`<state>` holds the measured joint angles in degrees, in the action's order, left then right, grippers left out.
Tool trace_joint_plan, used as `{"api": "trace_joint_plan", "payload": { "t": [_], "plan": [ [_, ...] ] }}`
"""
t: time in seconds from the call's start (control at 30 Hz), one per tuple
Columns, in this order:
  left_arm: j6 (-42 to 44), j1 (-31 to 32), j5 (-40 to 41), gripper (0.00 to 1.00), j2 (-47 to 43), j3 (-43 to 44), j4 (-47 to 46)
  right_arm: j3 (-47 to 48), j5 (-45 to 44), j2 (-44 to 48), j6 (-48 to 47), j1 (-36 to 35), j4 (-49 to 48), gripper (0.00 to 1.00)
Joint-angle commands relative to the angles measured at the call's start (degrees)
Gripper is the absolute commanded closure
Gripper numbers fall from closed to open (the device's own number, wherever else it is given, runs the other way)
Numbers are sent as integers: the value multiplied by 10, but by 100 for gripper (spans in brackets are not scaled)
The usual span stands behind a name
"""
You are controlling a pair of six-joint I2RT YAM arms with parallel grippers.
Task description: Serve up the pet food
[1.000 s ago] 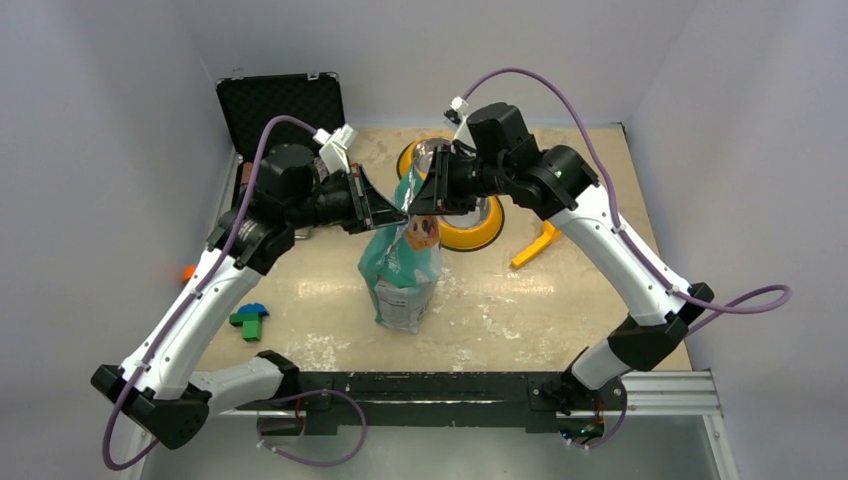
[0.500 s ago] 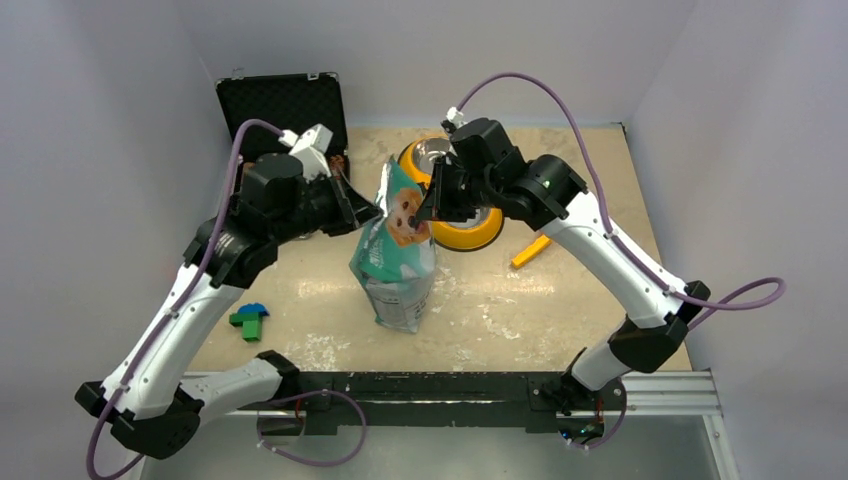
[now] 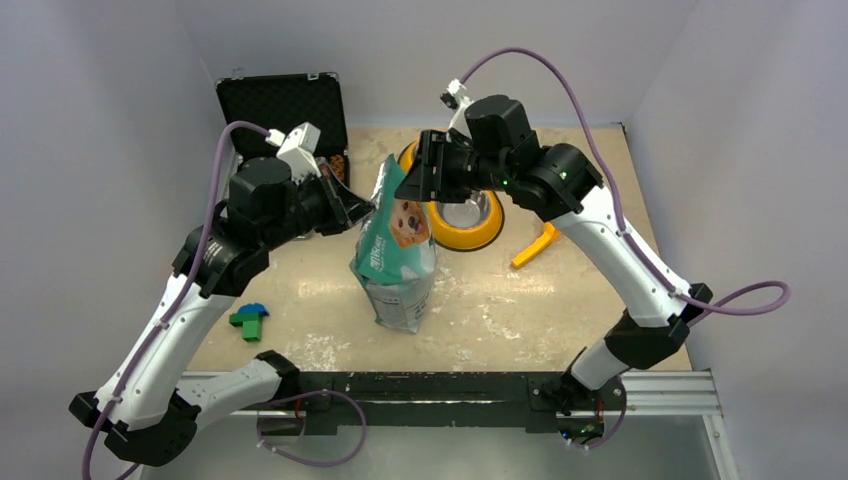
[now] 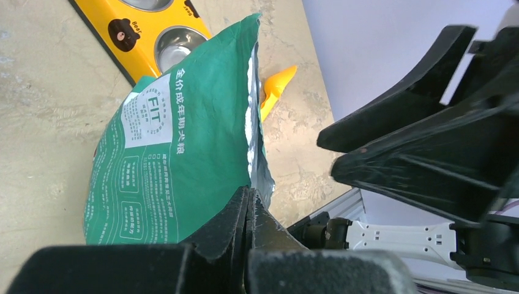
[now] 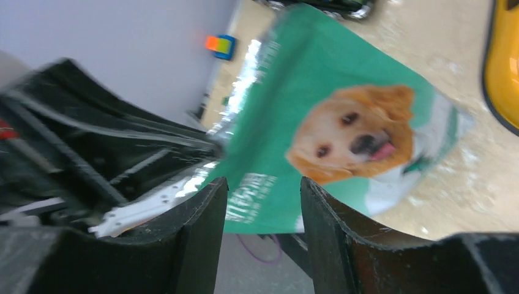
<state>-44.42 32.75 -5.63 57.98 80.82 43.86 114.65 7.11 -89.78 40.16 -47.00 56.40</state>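
Observation:
The teal-green pouch (image 3: 398,255) with a golden dog's face stands upright mid-table, its top open. My left gripper (image 3: 352,207) is shut on the pouch's upper left edge; in the left wrist view the jaws (image 4: 248,197) pinch the foil-lined rim of the pouch (image 4: 183,141). My right gripper (image 3: 421,182) is open and empty, just above and behind the pouch top. In the right wrist view its gripper (image 5: 263,187) frames the pouch (image 5: 355,135) without touching it. The pet food is hidden inside the pouch. The yellow double bowl (image 3: 470,232) sits behind the pouch.
An orange scoop (image 3: 535,245) lies right of the bowl. An open black case (image 3: 280,105) stands at the back left. Green and blue blocks (image 3: 248,320) lie near the front left. Walls close in the table on three sides.
My right gripper has let go of the pouch top, opened and lifted back. My left gripper has pulled its edge of the pouch to the left.

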Motion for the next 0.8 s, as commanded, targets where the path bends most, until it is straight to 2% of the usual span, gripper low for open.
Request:
{"api": "trace_joint_plan", "payload": {
  "t": [0.0,0.2,0.37,0.4,0.47,0.53,0.67,0.77],
  "plan": [
    [-4,-3,-16,100,-4,-2,-20,44,81,-35,47,2,-56,48],
    [-7,-2,-20,100,-2,-4,-14,79,72,-75,61,2,-50,52],
    [-10,-2,-24,100,2,-3,-18,69,72,-83,55,-1,-42,56],
    [-10,-1,-24,100,5,-2,-19,66,69,-85,54,-2,-36,59],
    [-9,-2,-23,100,6,1,-18,68,52,-86,51,-3,-11,74],
    [-6,-1,-15,100,6,3,-9,58,37,-78,44,-6,1,80],
    [-5,-1,11,100,6,8,7,31,30,-60,38,-8,-6,80],
    [-3,-1,22,100,6,13,10,10,39,-44,33,-8,-29,74]
  ]
}}
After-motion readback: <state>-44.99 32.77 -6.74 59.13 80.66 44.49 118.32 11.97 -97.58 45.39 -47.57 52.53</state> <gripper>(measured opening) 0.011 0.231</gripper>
